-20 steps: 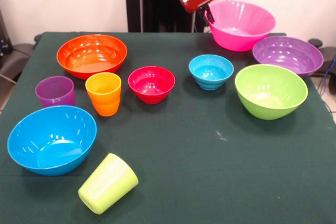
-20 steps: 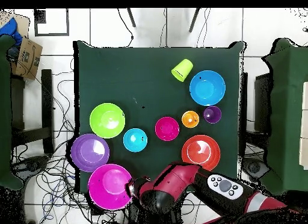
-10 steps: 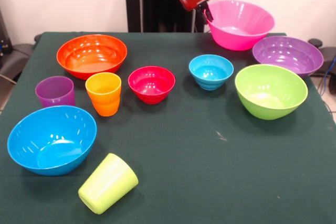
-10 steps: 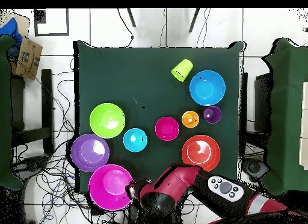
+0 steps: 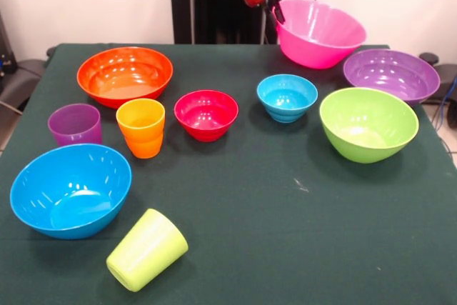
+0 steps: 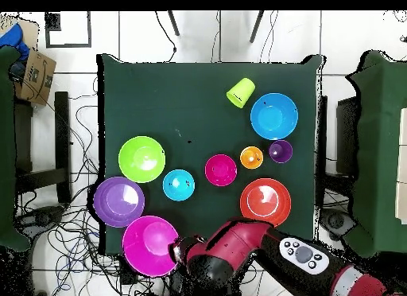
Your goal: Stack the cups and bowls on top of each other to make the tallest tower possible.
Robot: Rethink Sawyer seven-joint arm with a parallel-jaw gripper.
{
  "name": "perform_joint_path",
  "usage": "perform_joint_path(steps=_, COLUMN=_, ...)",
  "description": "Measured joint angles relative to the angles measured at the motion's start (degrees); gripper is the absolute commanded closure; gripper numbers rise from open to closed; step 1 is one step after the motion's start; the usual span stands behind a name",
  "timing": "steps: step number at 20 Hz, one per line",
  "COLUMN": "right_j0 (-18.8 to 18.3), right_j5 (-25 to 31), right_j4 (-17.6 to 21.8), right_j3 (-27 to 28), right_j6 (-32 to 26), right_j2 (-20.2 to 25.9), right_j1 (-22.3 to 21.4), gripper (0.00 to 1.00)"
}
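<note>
the pink bowl (image 5: pixel 319 31) is held tilted by its rim in the end effector (image 5: pixel 275 11). it is raised off the tabletop (image 5: pixel 285 198).

a dark green table (image 6: pixel 199 94) is set on a white tiled floor (image 6: pixel 143 34). black cables (image 6: pixel 79 142) are strewn beside it. a cardboard box (image 6: pixel 36 76) is seen at one side.

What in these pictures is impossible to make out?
- The arm's upper part: cut off by the front view's top edge.
- The lime cup's inside: its mouth is turned away in the front view.
</note>
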State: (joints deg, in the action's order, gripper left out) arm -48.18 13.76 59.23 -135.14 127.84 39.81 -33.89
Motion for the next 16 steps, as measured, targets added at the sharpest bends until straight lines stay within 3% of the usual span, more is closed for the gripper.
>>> perform_joint_path(steps=9, right_j0=-2.09, right_j5=6.08, right_j4=-6.88, right_j3=-1.98, right_j6=0.00, right_j2=3.20, right_j1=-4.92, gripper=1.00)
perform_joint_path(steps=16, right_j0=-3.10, right_j5=9.08, right_j4=-9.28, right_j3=-2.57, right_j6=0.00, right_j2=5.23, right_j1=-7.11, gripper=1.00)
